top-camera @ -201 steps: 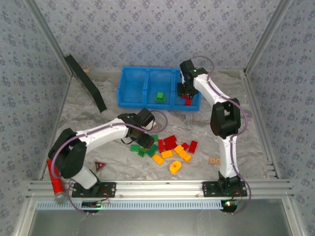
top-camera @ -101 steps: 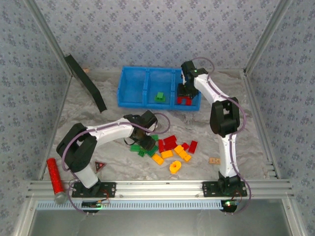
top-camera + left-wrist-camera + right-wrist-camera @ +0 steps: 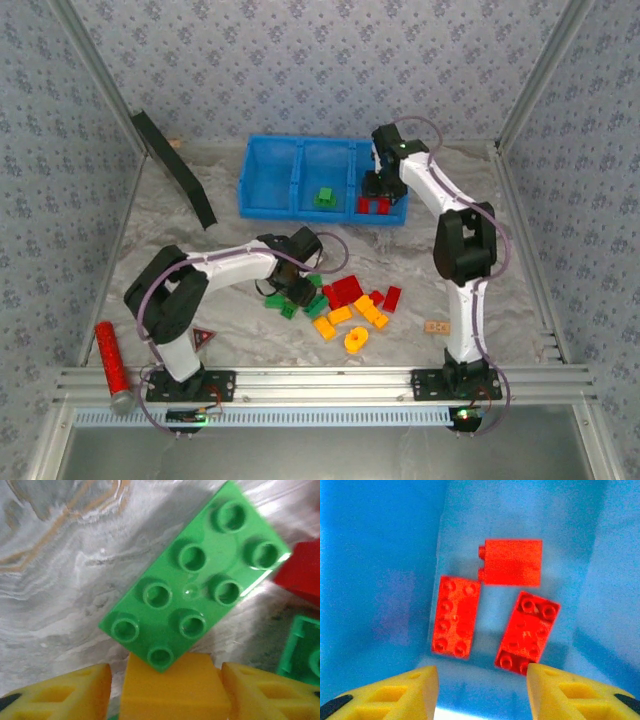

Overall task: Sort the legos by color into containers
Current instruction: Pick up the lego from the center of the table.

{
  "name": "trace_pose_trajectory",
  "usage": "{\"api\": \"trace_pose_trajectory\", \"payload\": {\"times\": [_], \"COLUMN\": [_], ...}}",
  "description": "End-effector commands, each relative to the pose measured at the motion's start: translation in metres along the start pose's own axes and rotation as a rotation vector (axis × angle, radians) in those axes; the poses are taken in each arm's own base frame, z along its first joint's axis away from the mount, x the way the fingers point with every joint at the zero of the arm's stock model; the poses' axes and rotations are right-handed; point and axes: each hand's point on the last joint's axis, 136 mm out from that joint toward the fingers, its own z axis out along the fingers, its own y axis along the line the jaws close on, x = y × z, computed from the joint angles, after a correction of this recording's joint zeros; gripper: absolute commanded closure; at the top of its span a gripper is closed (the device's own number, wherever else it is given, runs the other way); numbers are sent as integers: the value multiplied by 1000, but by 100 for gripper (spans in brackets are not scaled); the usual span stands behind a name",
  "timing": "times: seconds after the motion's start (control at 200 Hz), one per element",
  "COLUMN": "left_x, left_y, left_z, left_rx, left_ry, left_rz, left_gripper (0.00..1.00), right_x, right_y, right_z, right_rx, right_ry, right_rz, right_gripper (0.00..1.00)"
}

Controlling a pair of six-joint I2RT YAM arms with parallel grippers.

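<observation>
The blue bin (image 3: 270,185) of containers stands at the back. A green lego (image 3: 324,197) lies in its middle compartment, and three red legos (image 3: 456,616) lie in the right one. My right gripper (image 3: 383,182) (image 3: 482,690) hangs open above those red ones, holding nothing. The loose pile sits mid-table: red (image 3: 345,290), yellow-orange (image 3: 340,313) and green (image 3: 275,300) legos. My left gripper (image 3: 298,288) (image 3: 165,680) is low over the pile's left side. An orange lego (image 3: 172,687) sits between its fingers with a thin gap on the left. A green eight-stud lego (image 3: 195,605) lies just ahead.
A black flat board (image 3: 175,170) leans at the back left. A red cylinder (image 3: 110,365), a red-black triangle (image 3: 204,337) and a tan tile (image 3: 435,326) lie near the front. A yellow ring piece (image 3: 355,340) sits below the pile. Metal rails run along the near edge.
My right gripper opened and a red lego now lies in the right compartment. My left gripper came down onto the pile and its jaws narrowed around the orange lego.
</observation>
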Motion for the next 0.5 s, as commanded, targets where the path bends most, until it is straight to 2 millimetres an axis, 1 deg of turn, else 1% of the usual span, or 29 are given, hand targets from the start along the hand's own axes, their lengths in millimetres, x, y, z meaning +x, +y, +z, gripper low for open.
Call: {"api": "trace_pose_trajectory", "payload": {"times": [0.0, 0.085, 0.165, 0.24, 0.265, 0.375, 0.495], "left_x": [7, 11, 13, 13, 13, 8, -8], "left_y": [-5, -6, -6, -6, -5, 0, 14], "left_z": [7, 10, 11, 10, 9, -2, -23], "left_rx": [29, 34, 39, 38, 36, 36, 44], "left_ry": [35, 46, 55, 58, 59, 37, -24], "left_rz": [-7, -14, -20, -25, -27, -47, -100], "left_gripper": [46, 49, 54, 59, 61, 67, 72], "right_x": [8, 23, 40, 59, 68, 106, 147], "right_y": [1, -1, -2, -1, 0, 2, 7], "right_z": [-46, -60, -72, -80, -82, -88, -92], "right_rx": [-13, -18, -25, -27, -29, -32, -61], "right_ry": [-63, -70, -66, -59, -49, -21, 6], "right_rz": [-3, 13, 24, 35, 37, 61, 106], "right_gripper": [47, 45, 44, 44, 43, 43, 43]}}
